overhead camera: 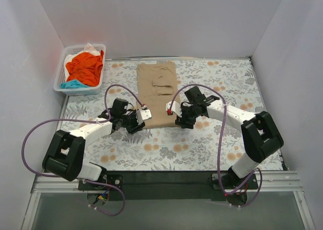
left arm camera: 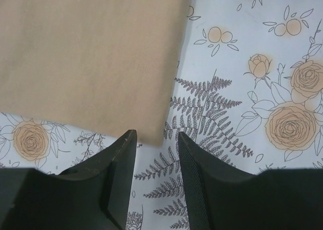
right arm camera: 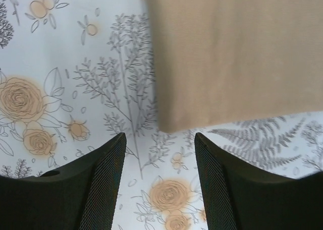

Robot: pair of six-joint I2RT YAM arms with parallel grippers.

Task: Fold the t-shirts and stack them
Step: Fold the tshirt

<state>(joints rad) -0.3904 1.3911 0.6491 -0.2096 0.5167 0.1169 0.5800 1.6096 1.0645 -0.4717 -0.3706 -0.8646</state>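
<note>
A tan t-shirt (overhead camera: 156,89) lies flat in the middle of the table, folded into a long narrow strip. My left gripper (overhead camera: 140,122) is open and empty at its near left corner. In the left wrist view the tan cloth (left arm camera: 86,53) ends just ahead of the gap in the gripper (left arm camera: 156,138). My right gripper (overhead camera: 177,122) is open and empty at the near right corner. In the right wrist view the cloth (right arm camera: 237,53) ends just ahead of the gripper (right arm camera: 160,140). An orange t-shirt (overhead camera: 85,68) and teal (overhead camera: 73,83) and white (overhead camera: 91,49) pieces lie crumpled in the basket.
The white lattice basket (overhead camera: 59,83) stands at the far left corner of the table. The floral table cover (overhead camera: 202,144) spreads under everything. White walls close in the left, back and right sides. Purple cables loop from both arms.
</note>
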